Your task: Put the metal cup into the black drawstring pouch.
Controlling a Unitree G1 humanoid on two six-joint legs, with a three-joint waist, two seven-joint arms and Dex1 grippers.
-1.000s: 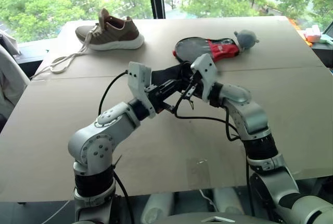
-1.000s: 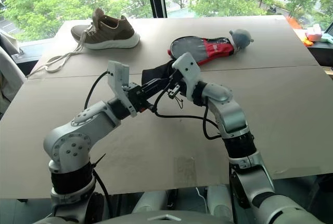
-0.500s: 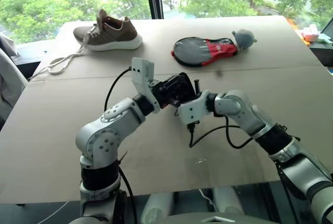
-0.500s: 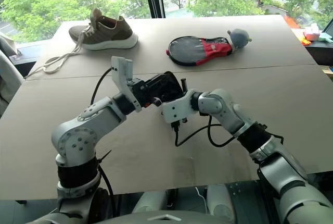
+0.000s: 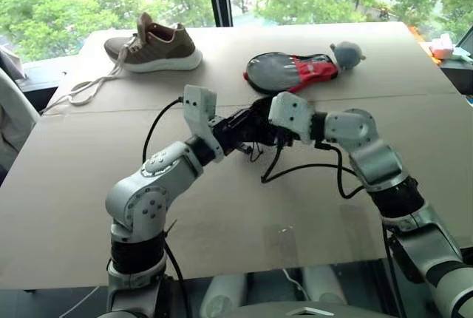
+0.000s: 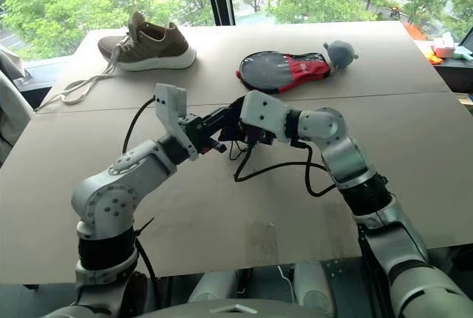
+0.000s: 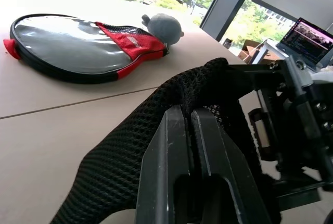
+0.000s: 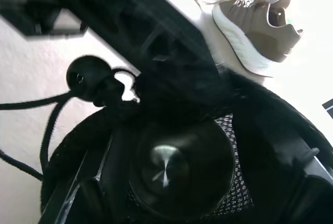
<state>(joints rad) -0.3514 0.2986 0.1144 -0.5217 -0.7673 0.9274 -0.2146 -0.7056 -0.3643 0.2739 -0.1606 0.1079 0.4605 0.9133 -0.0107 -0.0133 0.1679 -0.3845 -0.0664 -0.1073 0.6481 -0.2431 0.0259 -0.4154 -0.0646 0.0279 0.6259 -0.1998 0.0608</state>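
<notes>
The black drawstring pouch [image 7: 171,114] is hanging above the table [image 5: 74,177] near its middle, nearer the robot than the paddle cover [image 5: 292,70], with both arms meeting at it. The left gripper [image 7: 191,125] is reaching in from the left of the pouch, its 2 black fingers [image 7: 166,151] pressed together and pinching a fold of the mesh fabric at the pouch's rim. The right gripper [image 5: 275,127] is coming in from the right of the pouch and sitting against its open mouth; its fingers are spread partly open. Looking along the right gripper, the metal cup [image 8: 179,169] is sitting inside the pouch, its round dark interior and a bright glint at its bottom facing the camera, with mesh wrapping around it. The thin black drawstring cord [image 8: 31,104] with its round stopper [image 8: 86,78] is dangling beside the pouch mouth. A brown shoe [image 5: 157,43] with loose white laces is lying at the far left of the table, well apart from the pouch. The black-and-red paddle cover is lying beyond the pouch, with a small grey plush toy [image 5: 347,55] touching its right end.
</notes>
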